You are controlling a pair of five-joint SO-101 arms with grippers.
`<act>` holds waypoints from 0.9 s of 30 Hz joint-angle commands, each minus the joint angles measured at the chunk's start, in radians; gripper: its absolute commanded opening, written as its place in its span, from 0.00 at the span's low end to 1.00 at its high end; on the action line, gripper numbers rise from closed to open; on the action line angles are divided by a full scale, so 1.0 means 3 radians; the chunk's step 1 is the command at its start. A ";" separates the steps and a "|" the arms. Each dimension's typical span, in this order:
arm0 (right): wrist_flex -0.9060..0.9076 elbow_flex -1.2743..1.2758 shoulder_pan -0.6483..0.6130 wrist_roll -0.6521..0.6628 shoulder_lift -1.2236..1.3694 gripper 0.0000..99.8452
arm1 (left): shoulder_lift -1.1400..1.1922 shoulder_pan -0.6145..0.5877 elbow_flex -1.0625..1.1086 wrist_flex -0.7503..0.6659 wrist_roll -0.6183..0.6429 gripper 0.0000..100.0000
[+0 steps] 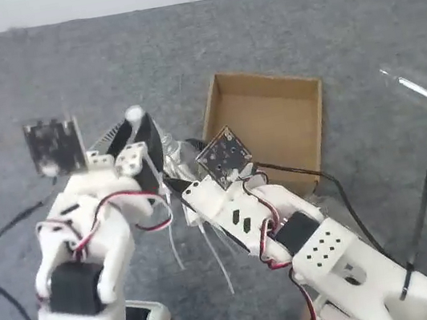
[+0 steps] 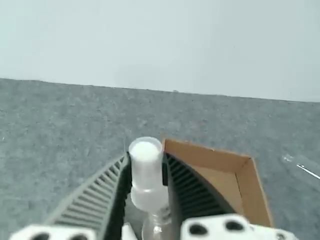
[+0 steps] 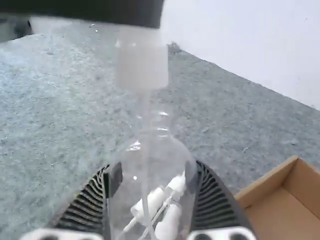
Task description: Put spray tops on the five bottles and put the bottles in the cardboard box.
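Now, spray top [image 3: 142, 60] partly inside clear bottle [image 3: 170, 165].

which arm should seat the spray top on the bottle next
Left: the left claw is shut on the spray top just over the bottle, while the right claw grips the bottle's body and can likely steady it.

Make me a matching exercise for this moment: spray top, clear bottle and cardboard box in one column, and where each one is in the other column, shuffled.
Things:
1. spray top
2. clear bottle
3. cardboard box

Places:
A. standing open on the grey carpet
B. clamped in the left gripper
C. clamped in the right gripper

Pairs: 1-B; 2-C; 3-A.
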 commanded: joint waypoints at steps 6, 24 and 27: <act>-0.0100 0.0010 -0.0028 -0.0056 -0.0212 0.01 | 0.0046 0.0297 0.0033 -0.0087 -0.0138 0.09; -0.0079 0.0031 0.0136 -0.0056 -0.0228 0.01 | 0.0261 -0.0286 -0.0785 0.0568 -0.0332 0.12; 0.0130 -0.0210 0.0238 -0.0056 -0.0197 0.01 | 0.0153 -0.0317 -0.0586 0.0619 -0.0399 0.12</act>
